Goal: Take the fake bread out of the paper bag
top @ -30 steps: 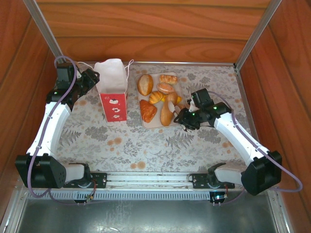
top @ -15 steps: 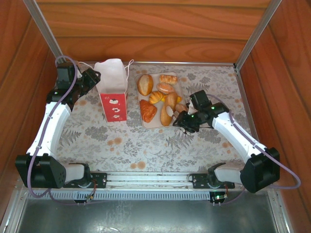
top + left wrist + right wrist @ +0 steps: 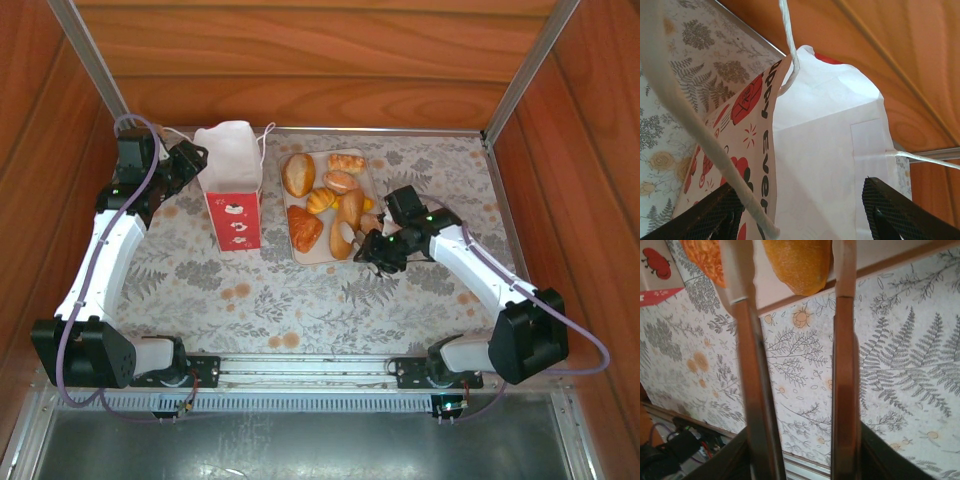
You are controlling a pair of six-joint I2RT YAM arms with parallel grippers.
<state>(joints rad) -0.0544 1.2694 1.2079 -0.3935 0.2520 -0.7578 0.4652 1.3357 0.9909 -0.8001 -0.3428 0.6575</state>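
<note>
While the fake bread (image 3: 325,205) lies on the tray (image 3: 316,257), the paper bag (image 3: 233,190) stands upright beside it on the surface (image 3: 300,300).
The right claw (image 3: 370,245), parted and holding a pair of tongs, sits at the tray's near right corner, one loaf (image 3: 797,265) ending just beyond its tips. The left claw (image 3: 186,162) straddles the bag's side; whether it grips, I cannot tell.

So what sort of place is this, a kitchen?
Probably a robot test booth: wood-panelled walls box in a table, a left arm and right arm are bolted at its near edge, and the bread is fake.
</note>
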